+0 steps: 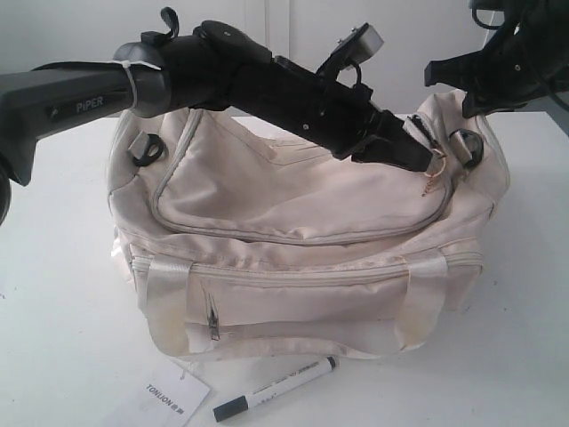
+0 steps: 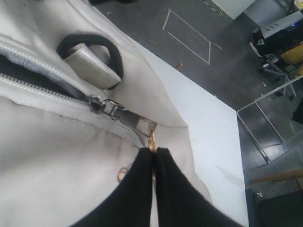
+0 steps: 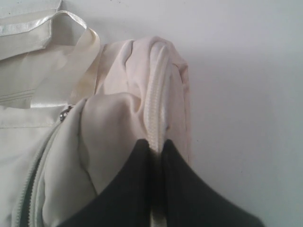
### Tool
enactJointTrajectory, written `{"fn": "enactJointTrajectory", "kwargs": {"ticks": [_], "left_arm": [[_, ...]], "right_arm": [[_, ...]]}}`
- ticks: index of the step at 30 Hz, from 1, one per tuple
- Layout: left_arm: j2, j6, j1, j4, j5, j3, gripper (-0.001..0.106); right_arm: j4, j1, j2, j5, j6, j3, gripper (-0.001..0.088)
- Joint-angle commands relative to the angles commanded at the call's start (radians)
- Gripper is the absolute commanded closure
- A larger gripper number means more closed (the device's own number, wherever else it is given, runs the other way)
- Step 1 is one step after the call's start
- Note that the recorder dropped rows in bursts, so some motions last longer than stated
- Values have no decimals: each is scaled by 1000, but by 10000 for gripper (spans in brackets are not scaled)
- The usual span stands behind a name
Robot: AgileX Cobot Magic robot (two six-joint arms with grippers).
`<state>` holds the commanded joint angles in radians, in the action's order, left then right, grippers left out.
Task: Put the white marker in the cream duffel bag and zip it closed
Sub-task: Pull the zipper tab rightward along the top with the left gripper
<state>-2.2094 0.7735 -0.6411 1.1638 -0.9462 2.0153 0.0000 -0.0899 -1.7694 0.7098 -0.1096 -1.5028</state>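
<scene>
White marker (image 1: 274, 389) lies outside the cream duffel bag (image 1: 302, 267); left gripper (image 2: 154, 151) pinches its gold ring pull (image 2: 152, 136), right gripper (image 3: 155, 144) clamps the end seam (image 3: 158, 94), probably bracing.

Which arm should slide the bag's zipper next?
The left arm. Its jaws are shut on the gold ring pull of the cream duffel bag; the right arm's jaws only pinch the bag's end seam.

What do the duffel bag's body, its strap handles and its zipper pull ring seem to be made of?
Cream duffel bag: soft matte fabric; it creases and sags. Strap handles: satin-like ribbon, glossy with bright highlights. Zipper pull ring: probably metal; gold-coloured and shiny.
</scene>
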Motion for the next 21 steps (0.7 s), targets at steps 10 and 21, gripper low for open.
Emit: {"fn": "enactJointTrajectory", "kwargs": {"ticks": [10, 21], "left_arm": [[0, 0, 0, 0, -65, 0, 1053], [0, 0, 0, -1, -122, 0, 1053]], "right_arm": [[0, 0, 0, 0, 0, 0, 868], [0, 0, 0, 0, 0, 0, 868]]}}
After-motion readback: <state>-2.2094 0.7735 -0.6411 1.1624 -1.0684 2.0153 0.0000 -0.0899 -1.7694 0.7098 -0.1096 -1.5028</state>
